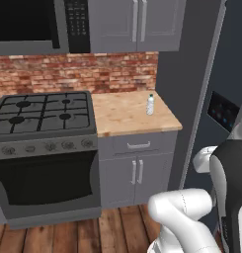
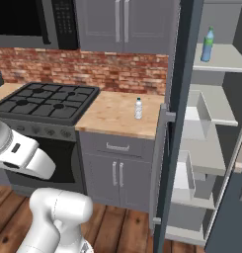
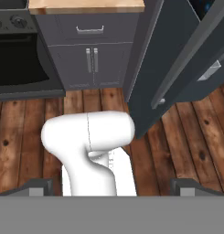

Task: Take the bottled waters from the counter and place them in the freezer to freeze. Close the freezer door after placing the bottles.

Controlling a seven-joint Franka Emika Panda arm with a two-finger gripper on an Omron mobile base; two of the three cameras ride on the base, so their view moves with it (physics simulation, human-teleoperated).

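While one bottle already stands inside the freezer, the other is on the counter, so the step in hand, as I judge it, is to go and fetch that second one. Nearest, the gripper (image 3: 111,191) looks down over the wood floor (image 3: 22,137); its two dark tips sit far apart at the bottom of the hand view with nothing between them, so the hand is spread and empty. Just beyond, the freezer door (image 2: 178,123) stands open edge-on, between the counter's cabinets and the freezer (image 2: 226,99), its white bins (image 2: 194,123) facing the shelves. On the left is the counter (image 1: 122,116), a tan wood top over grey cabinets (image 1: 135,170), with the black stove (image 1: 43,116) at its left. The whitish bottle with the blue cap (image 1: 150,105) stands upright toward the far right of that top, well clear of the stove and about midway between the brick wall (image 1: 73,71) and the front edge. Farther right and higher, the blue bottle with the green cap (image 2: 207,45) stands upright on an upper shelf (image 2: 223,59) in the freezer. To do the fetch well, I would bring the arm up and over the counter's near edge, come at the bottle from the side at mid-height, keep the fingers level and wide until they straddle it, then close gently, since so small and light a bottle could tip at a nudge. The open door is close by on the right, so the swing back should clear its edge.
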